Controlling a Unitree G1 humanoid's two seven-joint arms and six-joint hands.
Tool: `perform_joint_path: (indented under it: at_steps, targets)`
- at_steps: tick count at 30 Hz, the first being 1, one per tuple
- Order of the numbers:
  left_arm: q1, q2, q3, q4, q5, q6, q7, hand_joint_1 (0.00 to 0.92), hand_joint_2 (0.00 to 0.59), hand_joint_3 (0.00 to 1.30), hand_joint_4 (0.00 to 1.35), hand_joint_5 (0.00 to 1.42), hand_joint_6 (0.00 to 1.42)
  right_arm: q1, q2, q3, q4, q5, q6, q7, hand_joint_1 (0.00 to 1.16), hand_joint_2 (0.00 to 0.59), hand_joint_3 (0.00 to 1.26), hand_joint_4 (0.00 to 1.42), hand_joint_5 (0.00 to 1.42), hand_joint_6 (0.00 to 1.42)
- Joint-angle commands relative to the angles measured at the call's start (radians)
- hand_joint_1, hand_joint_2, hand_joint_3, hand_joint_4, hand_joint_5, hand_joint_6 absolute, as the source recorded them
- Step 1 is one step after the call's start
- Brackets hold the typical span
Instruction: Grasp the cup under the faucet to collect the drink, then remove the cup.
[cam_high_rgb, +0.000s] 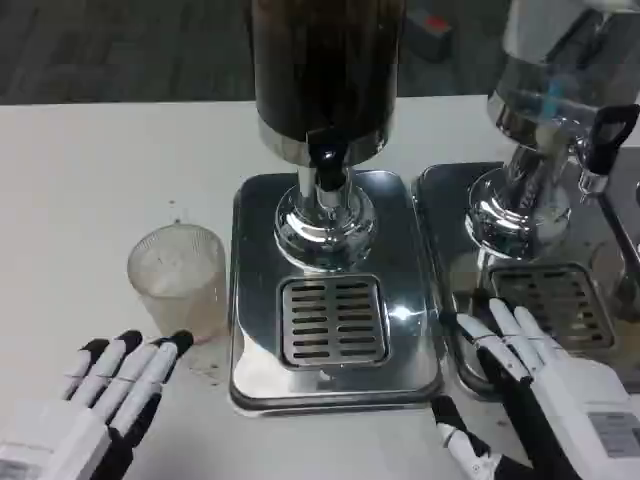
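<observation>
- Step in hand, as judged: the approach. The cup is not yet grasped and not yet under the faucet.
- Left hand (100, 395): near left, fingers extended and slightly apart, holding nothing; tips just short of the cup.
- Right hand (545, 385): near right, fingers spread, empty, lying over the edge of the second steel tray (600, 200).
- Small clear, frosted plastic cup (180, 280): upright on the white table (90, 170), just left of the polished steel drip tray (250, 300); appears empty.
- Next move, as judged: the left hand must close round the cup and carry it right, onto the slotted grate (332, 320) below the black-handled chrome faucet (326, 170) of the dark drink dispenser (325, 60).
</observation>
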Motion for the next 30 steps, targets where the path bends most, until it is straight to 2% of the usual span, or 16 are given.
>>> perform_joint_path:
  at_steps: [1,9,18,25,30]
  targets:
    - [0.000,0.008,-0.017,0.006,-0.011,-0.001,-0.019,0.000,0.050,0.00,0.00,0.00,0.00,0.005,0.002,-0.014,-0.001,0.016,-0.014,-0.006,0.34,0.464,0.16,0.00,0.00,0.11]
    - [0.004,0.006,-0.020,0.014,-0.033,-0.007,-0.026,0.000,0.049,0.00,0.00,0.00,0.00,0.004,0.010,-0.017,0.002,0.032,-0.017,-0.006,0.35,0.464,0.17,0.00,0.00,0.12]
    - [-0.019,-0.012,-0.002,0.066,-0.131,-0.082,0.027,0.000,0.042,0.00,0.00,0.00,0.00,0.007,0.022,-0.022,0.002,0.059,-0.031,-0.011,0.35,0.464,0.18,0.04,0.01,0.15]
    - [-0.113,-0.030,0.022,0.123,-0.239,-0.105,0.016,0.000,0.033,0.00,0.00,0.00,0.06,-0.010,0.039,-0.018,0.007,0.073,-0.031,0.000,0.36,0.464,0.20,0.08,0.04,0.16]
    - [-0.189,-0.036,0.022,0.158,-0.291,-0.087,-0.011,0.004,0.032,0.00,0.00,0.00,0.11,-0.027,0.049,-0.009,0.014,0.079,-0.028,0.004,0.36,0.464,0.22,0.10,0.05,0.18]
